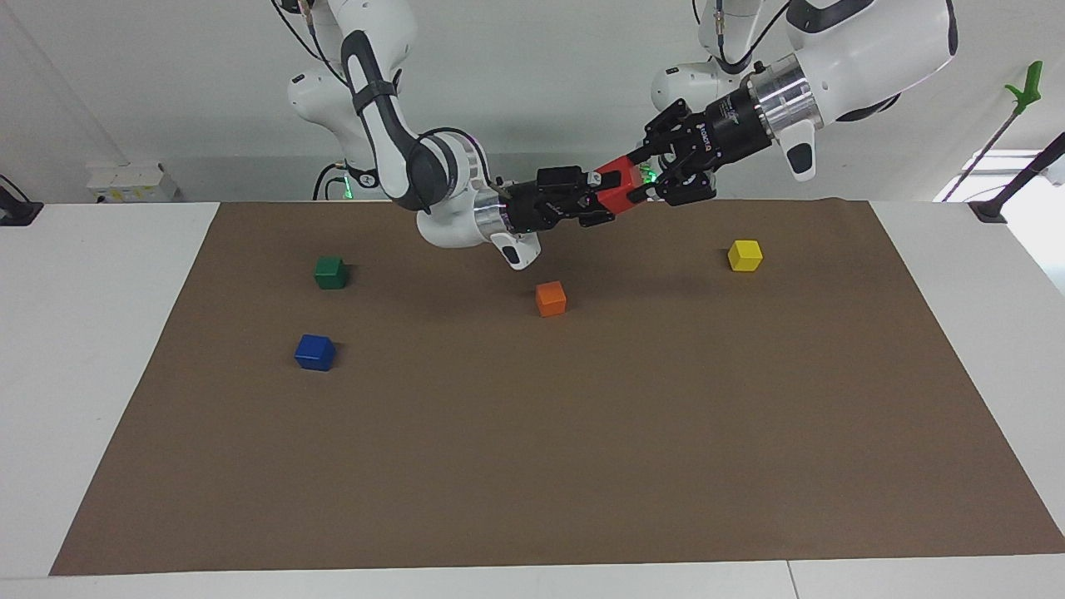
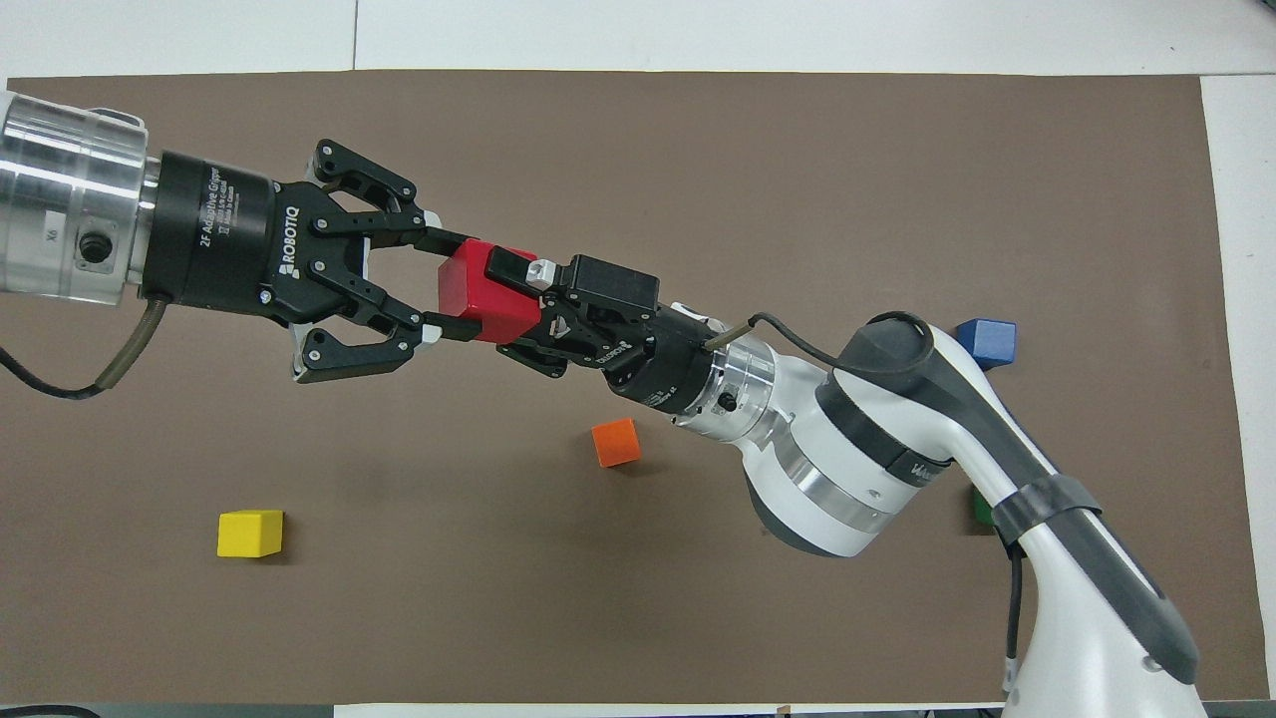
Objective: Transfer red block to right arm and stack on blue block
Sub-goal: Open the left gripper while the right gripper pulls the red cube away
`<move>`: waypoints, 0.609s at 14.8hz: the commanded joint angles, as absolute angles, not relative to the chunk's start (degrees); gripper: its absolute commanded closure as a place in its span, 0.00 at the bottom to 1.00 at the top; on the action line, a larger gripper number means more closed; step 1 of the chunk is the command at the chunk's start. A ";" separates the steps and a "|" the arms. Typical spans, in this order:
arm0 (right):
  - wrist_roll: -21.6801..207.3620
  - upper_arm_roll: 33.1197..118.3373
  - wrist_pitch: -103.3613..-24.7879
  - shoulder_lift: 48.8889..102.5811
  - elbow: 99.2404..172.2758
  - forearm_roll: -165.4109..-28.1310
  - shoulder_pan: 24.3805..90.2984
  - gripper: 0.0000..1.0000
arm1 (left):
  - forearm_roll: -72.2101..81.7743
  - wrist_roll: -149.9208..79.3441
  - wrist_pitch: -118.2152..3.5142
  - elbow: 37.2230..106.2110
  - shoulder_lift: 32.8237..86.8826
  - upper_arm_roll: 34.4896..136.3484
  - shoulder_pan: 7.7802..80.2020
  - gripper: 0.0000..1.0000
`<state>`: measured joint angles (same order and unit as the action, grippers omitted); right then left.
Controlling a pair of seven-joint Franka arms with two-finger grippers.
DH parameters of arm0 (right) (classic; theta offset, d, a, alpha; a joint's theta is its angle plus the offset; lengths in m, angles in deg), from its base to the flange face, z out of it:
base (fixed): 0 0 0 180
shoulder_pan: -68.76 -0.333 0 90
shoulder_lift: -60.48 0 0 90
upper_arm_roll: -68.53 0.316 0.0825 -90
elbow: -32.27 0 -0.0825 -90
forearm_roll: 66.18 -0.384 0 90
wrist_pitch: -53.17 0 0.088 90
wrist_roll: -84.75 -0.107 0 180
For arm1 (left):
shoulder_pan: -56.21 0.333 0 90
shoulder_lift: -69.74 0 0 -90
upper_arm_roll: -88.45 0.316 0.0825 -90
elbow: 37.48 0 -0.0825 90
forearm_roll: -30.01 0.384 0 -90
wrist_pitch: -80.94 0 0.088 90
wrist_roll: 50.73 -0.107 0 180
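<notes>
The red block [image 1: 620, 190] [image 2: 478, 294] is held in the air over the mat, above the strip beyond the orange cube, away from the robots. My left gripper [image 1: 639, 177] [image 2: 454, 284] grips it from the left arm's end, with a finger on each of two facing sides. My right gripper [image 1: 606, 198] [image 2: 508, 299] meets it from the right arm's end; one finger [image 2: 513, 264] lies flat on the block's top face. Both look shut on the block. The blue block [image 1: 314, 352] [image 2: 987, 342] sits on the mat toward the right arm's end, apart from both grippers.
An orange cube [image 1: 550, 299] [image 2: 615, 443] lies on the brown mat [image 1: 582, 466] just below the handover spot. A yellow cube [image 1: 745, 255] [image 2: 250, 533] lies toward the left arm's end. A dark green cube [image 1: 331, 272] sits nearer the robots than the blue block, partly hidden by the right arm in the overhead view [image 2: 982, 511].
</notes>
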<state>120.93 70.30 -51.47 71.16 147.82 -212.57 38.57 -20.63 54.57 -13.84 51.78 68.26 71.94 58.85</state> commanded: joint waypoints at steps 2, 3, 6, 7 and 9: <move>119.91 70.55 -51.68 69.62 148.02 -216.65 38.97 1.00 | -20.00 54.21 -13.98 53.75 69.47 72.36 58.23 0.00; 119.91 70.55 -51.68 69.62 148.02 -216.65 39.06 1.00 | -20.00 54.21 -13.98 53.75 69.47 72.36 58.23 0.00; 119.82 70.46 -51.42 69.71 148.11 -215.78 40.28 1.00 | -20.00 54.30 -13.98 53.75 69.74 72.36 58.23 0.00; 119.74 70.46 -51.50 69.71 148.11 -214.03 40.98 1.00 | -20.00 54.30 -13.98 53.75 69.74 72.36 58.23 0.00; 119.91 70.46 -51.51 69.80 148.20 -209.64 43.18 1.00 | -20.00 54.30 -13.98 53.84 69.74 72.36 58.23 0.00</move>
